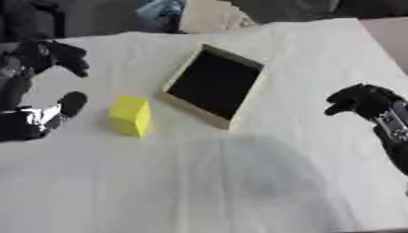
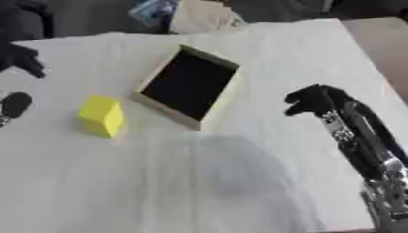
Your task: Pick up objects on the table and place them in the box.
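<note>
A yellow block (image 1: 131, 115) stands on the white table cloth (image 1: 207, 182), left of centre. Just right of it lies a shallow wooden box (image 1: 213, 85) with a dark inside and nothing in it. My left hand (image 1: 49, 68) is at the left edge, open wide, its fingers above and its thumb below, a short way left of the block and not touching it. My right hand (image 2: 316, 101) hangs to the right of the box with its fingers curled and holding nothing.
Cloth and dark items lie beyond the table's far edge (image 1: 191, 18). A bare stretch of white cloth fills the near half of the table. The table's right edge runs close to my right arm (image 2: 363, 145).
</note>
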Robot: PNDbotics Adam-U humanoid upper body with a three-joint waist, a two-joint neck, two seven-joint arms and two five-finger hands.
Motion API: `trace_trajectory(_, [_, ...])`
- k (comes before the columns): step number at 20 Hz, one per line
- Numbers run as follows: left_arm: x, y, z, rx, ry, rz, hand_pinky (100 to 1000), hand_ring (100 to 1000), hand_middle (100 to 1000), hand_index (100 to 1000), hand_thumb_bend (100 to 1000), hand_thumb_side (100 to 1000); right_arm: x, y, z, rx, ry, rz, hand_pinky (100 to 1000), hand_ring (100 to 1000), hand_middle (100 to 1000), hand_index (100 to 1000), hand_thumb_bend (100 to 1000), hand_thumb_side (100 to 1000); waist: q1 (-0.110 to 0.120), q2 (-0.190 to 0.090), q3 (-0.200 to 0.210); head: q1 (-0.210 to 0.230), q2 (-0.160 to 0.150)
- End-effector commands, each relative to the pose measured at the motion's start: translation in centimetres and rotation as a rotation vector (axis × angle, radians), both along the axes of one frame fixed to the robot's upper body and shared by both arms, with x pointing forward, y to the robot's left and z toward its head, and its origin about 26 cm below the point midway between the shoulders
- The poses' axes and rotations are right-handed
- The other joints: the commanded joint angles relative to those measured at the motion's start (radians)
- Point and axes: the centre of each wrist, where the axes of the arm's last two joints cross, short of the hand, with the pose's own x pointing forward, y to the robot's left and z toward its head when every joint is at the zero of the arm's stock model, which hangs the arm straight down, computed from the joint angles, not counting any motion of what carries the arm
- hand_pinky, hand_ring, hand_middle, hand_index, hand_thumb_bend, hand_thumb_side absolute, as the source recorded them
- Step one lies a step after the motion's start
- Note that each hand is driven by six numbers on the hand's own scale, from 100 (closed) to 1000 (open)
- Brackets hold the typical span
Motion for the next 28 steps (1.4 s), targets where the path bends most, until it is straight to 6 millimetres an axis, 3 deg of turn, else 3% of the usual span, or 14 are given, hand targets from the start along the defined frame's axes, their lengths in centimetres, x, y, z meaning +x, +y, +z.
trace_trajectory(1, [-0.5,0.5,2.1,0.132,-0.05,0.005,803,670,641,808,529,563,-0.3,-0.4,0.8,-0.021,-0.024,-0.002,705,623,649,728,100,950,0.002,-0.021,-0.001,0.0,-0.012])
trace_trajectory(17, [0.2,0.4,6.8,0.63,-0.073,-0.053,815,724,702,843,781,547,-0.3,-0.3,0.6,-0.037,-0.013,0.011,705,623,649,728,100,954,0.011,-0.025,-0.022,-0.001,-0.014])
trace_trajectory(28, [2.7,0.0,6.4,0.831,0.003,-0.046,802,711,686,833,814,500,-0.3,-0.2,0.6,-0.044,-0.004,0.02,705,623,650,728,100,956,0.016,-0.032,-0.03,-0.009,-0.026])
